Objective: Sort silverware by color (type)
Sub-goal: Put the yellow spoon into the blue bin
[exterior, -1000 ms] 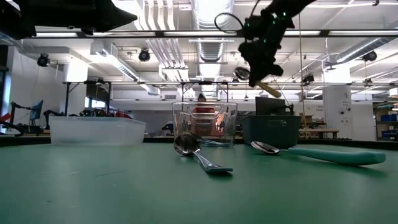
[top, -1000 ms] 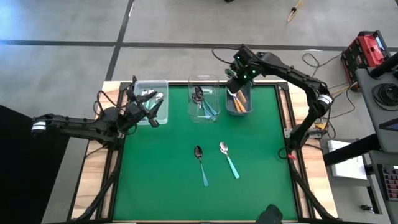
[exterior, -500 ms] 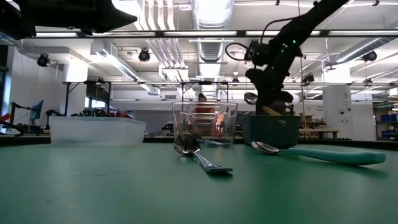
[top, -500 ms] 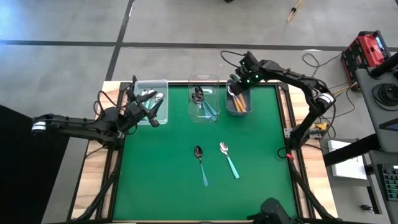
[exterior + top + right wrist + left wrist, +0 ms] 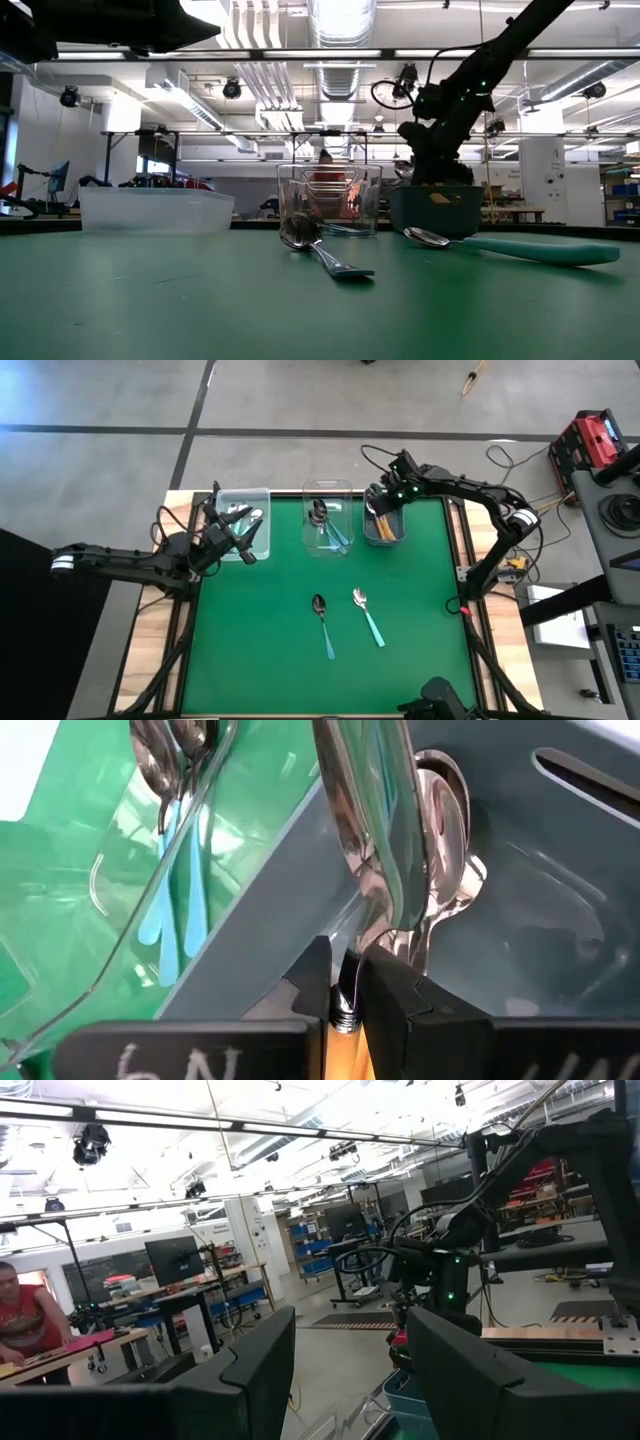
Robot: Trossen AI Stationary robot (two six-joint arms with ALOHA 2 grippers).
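Note:
My right gripper is down in the grey bin at the table's far right, shut on an orange-handled spoon. Other spoons lie in that bin. My left gripper waits open over the clear bin at the far left, which holds mint-handled spoons. Two spoons lie flat on the green mat: a dark-bowled one with a blue handle and a silver-bowled one with a teal handle. The middle clear bin holds blue-handled spoons. My right gripper pinches the spoon between its two fingers where the metal neck meets the orange handle. The fingers slant down from above and the spoon runs on along them. Its bowl end reaches into the grey bin beside the spoons lying there.
The three bins stand in a row along the mat's far edge. The green mat has free room around the two loose spoons. Wooden table edges border it left and right. Cables hang around the right arm.
My right gripper has come down toward the grey bin and rolled a little, staying shut. The orange-handled spoon, which hung above the bin, has dropped inside it behind the bin's wall.

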